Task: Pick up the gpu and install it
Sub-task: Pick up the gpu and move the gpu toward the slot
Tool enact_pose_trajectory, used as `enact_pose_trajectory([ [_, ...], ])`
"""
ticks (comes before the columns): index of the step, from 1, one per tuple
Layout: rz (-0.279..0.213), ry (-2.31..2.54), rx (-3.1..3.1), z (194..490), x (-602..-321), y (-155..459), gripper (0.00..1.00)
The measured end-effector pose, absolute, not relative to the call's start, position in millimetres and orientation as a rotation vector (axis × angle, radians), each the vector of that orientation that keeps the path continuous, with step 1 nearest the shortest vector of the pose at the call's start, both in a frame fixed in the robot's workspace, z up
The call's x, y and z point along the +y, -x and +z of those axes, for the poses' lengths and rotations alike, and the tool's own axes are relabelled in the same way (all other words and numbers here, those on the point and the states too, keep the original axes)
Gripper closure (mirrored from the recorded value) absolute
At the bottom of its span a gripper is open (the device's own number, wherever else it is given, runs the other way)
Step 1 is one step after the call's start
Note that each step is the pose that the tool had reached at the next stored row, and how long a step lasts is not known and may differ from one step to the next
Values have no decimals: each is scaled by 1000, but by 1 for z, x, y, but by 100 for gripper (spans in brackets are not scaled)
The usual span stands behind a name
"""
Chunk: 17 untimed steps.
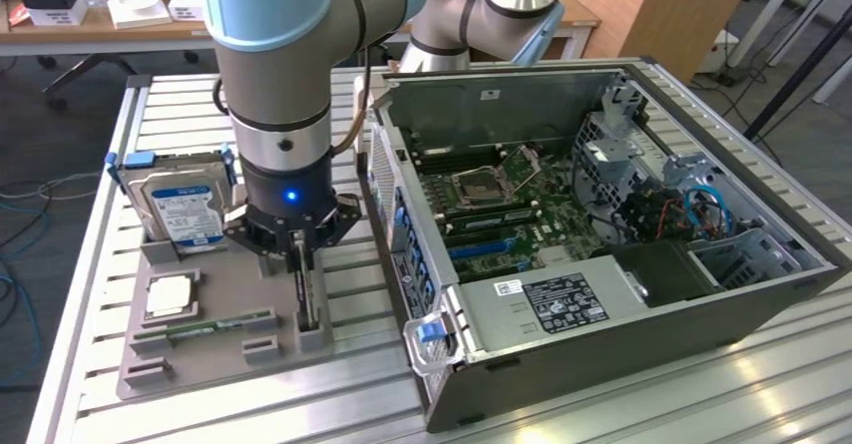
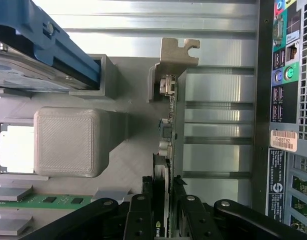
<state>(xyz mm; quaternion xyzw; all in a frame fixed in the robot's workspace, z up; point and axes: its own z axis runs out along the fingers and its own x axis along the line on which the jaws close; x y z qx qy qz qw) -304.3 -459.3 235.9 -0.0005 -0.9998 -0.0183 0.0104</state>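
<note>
Gripper (image 1: 303, 262) (image 2: 163, 220) is down over the tray (image 1: 213, 352) (image 2: 128, 165). The jaws are narrow, and the black fingers (image 2: 139, 215) are closed on the two faces of the gpu (image 1: 310, 299) (image 2: 167, 125).

- **gpu:** a thin flat card standing on its long edge in tray slots, in the tray row nearest the PC case (image 1: 639, 324) (image 2: 263, 100). It runs parallel to the case's port panel. The top edge is dark with small components. Its dull stamped metal bracket (image 2: 177, 52), notched at the tip, is at the end away from the fingers and tucked into a slot block.
- **Tray:** matte grey printed plastic with visible layer lines, square pockets and upright slot posts. A rounded-corner square block (image 2: 68, 142) sits on the far side of the card from the case.
- **Farther from the case:**
  - The hard drive (image 1: 184, 210) (image 2: 23, 75) stands upright. It is silver with a blue-white label and sits in a blue plastic carrier (image 2: 53, 45).
  - The CPU (image 1: 170, 294) (image 2: 16, 150) lies flat in a pocket.
  - The narrow green memory stick (image 1: 213, 326) (image 2: 38, 200) lies on edge.
- **Table:** the table (image 1: 200, 115) (image 2: 218, 100) is ribbed aluminium slats with a glossy finish.
- **Clearance:**
  - A bare slatted strip separates the card from the case's port panel. It is narrow but open.
  - On the other face there is open tray floor up to the printed block.
  - The case side is off and the motherboard (image 1: 520, 215) is exposed. The sheet-metal rim runs all round the opening.
</note>
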Motion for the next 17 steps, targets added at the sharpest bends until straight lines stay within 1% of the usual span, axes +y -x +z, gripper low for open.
enact_pose_trajectory([
  [9, -57, -9, -3120, 236, -459, 304, 74],
  [17, -57, -9, -3120, 250, -459, 304, 74],
])
